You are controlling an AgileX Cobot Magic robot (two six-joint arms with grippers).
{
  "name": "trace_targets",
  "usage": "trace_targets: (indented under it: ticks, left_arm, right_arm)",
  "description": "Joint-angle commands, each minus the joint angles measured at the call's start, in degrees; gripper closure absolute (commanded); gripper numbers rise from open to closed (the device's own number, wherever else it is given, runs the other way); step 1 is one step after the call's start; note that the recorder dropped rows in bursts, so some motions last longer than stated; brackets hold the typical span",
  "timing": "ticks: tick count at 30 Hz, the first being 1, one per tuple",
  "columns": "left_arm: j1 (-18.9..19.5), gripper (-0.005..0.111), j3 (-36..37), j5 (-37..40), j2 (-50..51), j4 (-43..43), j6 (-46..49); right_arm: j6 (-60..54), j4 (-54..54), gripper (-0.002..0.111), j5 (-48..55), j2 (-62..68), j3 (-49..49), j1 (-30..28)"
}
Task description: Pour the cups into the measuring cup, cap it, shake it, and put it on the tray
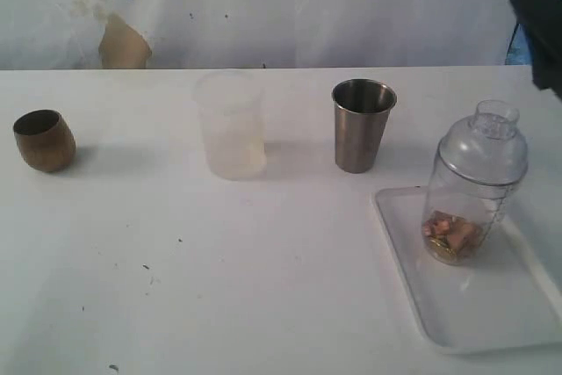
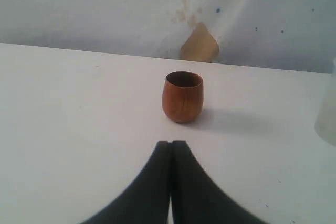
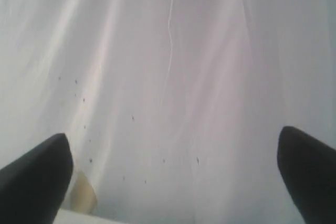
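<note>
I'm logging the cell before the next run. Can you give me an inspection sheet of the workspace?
Surface: white table, a few dark specks.
Job's things: brown cup at left, tumbler upright; capped measuring cup holding brownish bits stands on tray.
Clutter: frosted cup between the two cups.
Grippers: left gripper shut, empty, facing brown cup; right gripper open, empty, facing backdrop.
Cables: nothing seen.
Surroundings: white cloth backdrop with tan patch.

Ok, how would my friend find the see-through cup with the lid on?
Start at the white table, then find the white tray on its right. The measuring cup stands on that tray. It alone is clear and lidded, with pinkish bits at the bottom; the frosted cup and steel tumbler stand open, off the tray.
</note>
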Motion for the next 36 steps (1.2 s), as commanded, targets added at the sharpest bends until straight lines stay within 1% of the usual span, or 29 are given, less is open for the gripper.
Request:
trace_targets:
  ticks: [1,2,4,5,7,9,10,11,13,15,16,18,23,33,36]
  left_arm:
    - [-0.05,0.107,0.30,-0.22,-0.27,-0.10,-0.13]
    - [-0.05,0.107,0.30,-0.22,-0.27,-0.10,-0.13]
    - [-0.05,0.107,0.30,-0.22,-0.27,-0.10,-0.13]
    - [-0.05,0.107,0.30,-0.22,-0.27,-0.10,-0.13]
    - [-0.05,0.107,0.30,-0.22,-0.27,-0.10,-0.13]
    - [-0.05,0.107,0.30,-0.22,-0.27,-0.10,-0.13]
    - [-0.05,0.107,0.30,-0.22,-0.27,-0.10,-0.13]
    - [-0.05,0.107,0.30,-0.22,-0.27,-0.10,-0.13]
    - [-0.05,0.107,0.30,-0.22,-0.27,-0.10,-0.13]
    - [-0.05,0.107,0.30,-0.22,-0.27,-0.10,-0.13]
    - [-0.05,0.107,0.30,-0.22,-0.27,-0.10,-0.13]
    - [-0.05,0.107,0.30,-0.22,-0.27,-0.10,-0.13]
    - [-0.05,0.107,0.30,-0.22,-0.27,-0.10,-0.13]
    - [-0.05,0.107,0.30,-0.22,-0.27,-0.10,-0.13]
    - [-0.05,0.107,0.30,-0.22,-0.27,-0.10,-0.13]
  right_arm:
    - [3.95,0.53,0.037,3.91,-10.20,0.00,0.03]
    - [5.13,0.43,0.046,5.96,-12.80,0.00,0.03]
    - [8.22,-1.73,0.073,12.68,-18.09,0.00,0.03]
    - [8.40,-3.62,0.085,17.03,-20.31,0.00,0.03]
    - [9.76,-9.22,0.106,26.09,-25.68,0.00,0.03]
    - [15.37,-13.51,0.108,32.74,-30.11,0.25,0.03]
    - [20.00,-15.29,0.108,36.15,-32.39,0.25,0.03]
    - [27.95,-18.99,0.108,40.84,-36.35,0.25,0.03]
    - [34.72,-24.62,0.108,43.33,-40.45,0.25,0.03]
    - [41.04,-30.69,0.108,42.88,-44.00,0.28,0.03]
    - [46.43,-34.13,0.108,41.37,-46.44,0.28,0.03]
    - [47.59,-35.27,0.108,39.06,-49.20,0.28,0.03]
    - [47.59,-35.27,0.108,38.69,-53.89,0.28,0.03]
    - [47.59,-35.27,0.108,38.53,-54.02,0.28,0.03]
    - [47.59,-35.27,0.108,39.02,-53.53,0.28,1.35]
